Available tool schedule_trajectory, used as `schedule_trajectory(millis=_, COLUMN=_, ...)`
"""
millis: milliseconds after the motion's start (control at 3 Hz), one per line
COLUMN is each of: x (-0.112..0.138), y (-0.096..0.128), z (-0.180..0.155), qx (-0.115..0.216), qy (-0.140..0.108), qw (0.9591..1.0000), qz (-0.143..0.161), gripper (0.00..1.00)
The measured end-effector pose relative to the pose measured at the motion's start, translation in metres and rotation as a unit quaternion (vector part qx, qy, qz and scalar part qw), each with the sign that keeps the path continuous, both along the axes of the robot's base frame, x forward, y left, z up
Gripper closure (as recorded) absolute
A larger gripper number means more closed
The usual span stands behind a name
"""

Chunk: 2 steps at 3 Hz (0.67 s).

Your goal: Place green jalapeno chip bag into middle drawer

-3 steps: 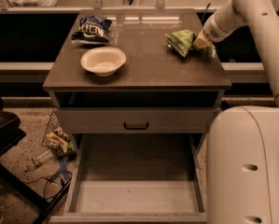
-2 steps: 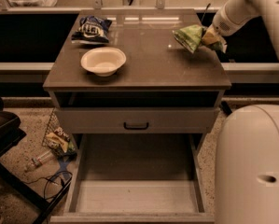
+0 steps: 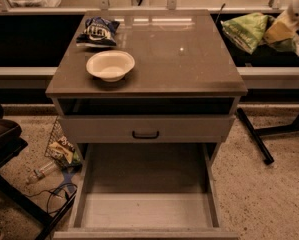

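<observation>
While the middle drawer point(image 3: 146, 215) hangs pulled out at the bottom of the frame, the drawer front point(image 3: 189, 128) above it is closed. Further back on the cabinet top sit a white bowl point(image 3: 110, 65) and a dark blue chip bag point(image 3: 98, 31), upper left. Upper right, the gripper point(image 3: 280, 34) is clamped on the green jalapeno chip bag point(image 3: 246, 31), held past the top's right edge. Can't read either bag's print.

A test lab or workroom is suggested by a grey cabinet point(image 3: 189, 59) set on a speckled floor point(image 3: 269, 194) amid cables point(image 3: 54, 204) and litter point(image 3: 64, 151), the gripper point(image 3: 280, 34) being seen at upper right, closed on the green jalapeno chip bag point(image 3: 244, 31).
</observation>
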<state>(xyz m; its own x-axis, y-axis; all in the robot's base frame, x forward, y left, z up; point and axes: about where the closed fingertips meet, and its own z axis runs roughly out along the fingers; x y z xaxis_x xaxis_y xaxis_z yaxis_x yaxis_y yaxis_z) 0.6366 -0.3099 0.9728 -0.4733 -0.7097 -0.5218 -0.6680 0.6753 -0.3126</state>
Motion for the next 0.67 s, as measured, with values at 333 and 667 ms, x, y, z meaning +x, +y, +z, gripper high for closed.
schedule_trajectory(millis=333, x=-0.107, y=0.010, z=0.032, qx=0.033, qy=0.009, qw=0.9994, qz=-0.008, gripper=1.00)
schedule_trajectory(millis=667, x=-0.181, y=0.015, z=-0.006, qx=0.057, qy=0.060, qw=0.9966, qz=-0.002, gripper=1.00)
